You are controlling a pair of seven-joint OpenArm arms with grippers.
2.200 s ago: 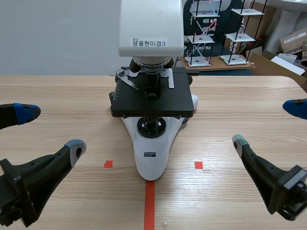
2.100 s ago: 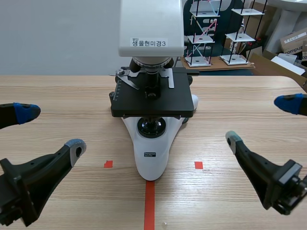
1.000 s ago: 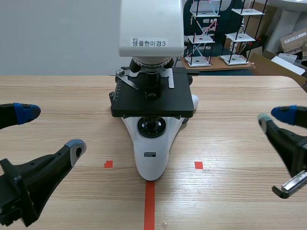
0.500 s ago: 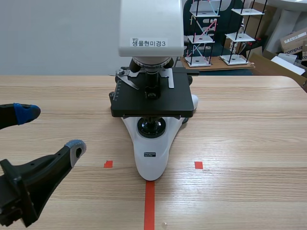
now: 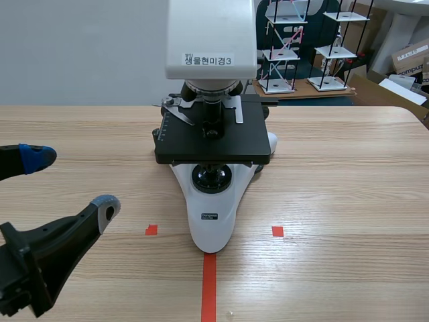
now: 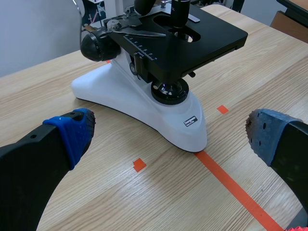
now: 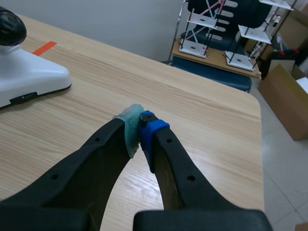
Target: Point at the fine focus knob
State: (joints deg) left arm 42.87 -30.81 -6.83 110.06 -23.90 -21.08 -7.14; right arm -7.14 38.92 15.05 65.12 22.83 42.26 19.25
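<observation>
Microscope (image 5: pixel 212 141), glossy white base (image 5: pixel 212 231), ahead of spread left fingers (image 6: pixel 67 139); right fingers (image 7: pixel 155 131) together.

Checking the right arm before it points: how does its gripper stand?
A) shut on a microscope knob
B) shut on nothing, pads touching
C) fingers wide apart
B: in the right wrist view the right gripper has its pads pressed together with nothing between them, over the wooden table, apart from the microscope.

Microscope (image 5: pixel 213 144) top beyond upper edge.
</observation>
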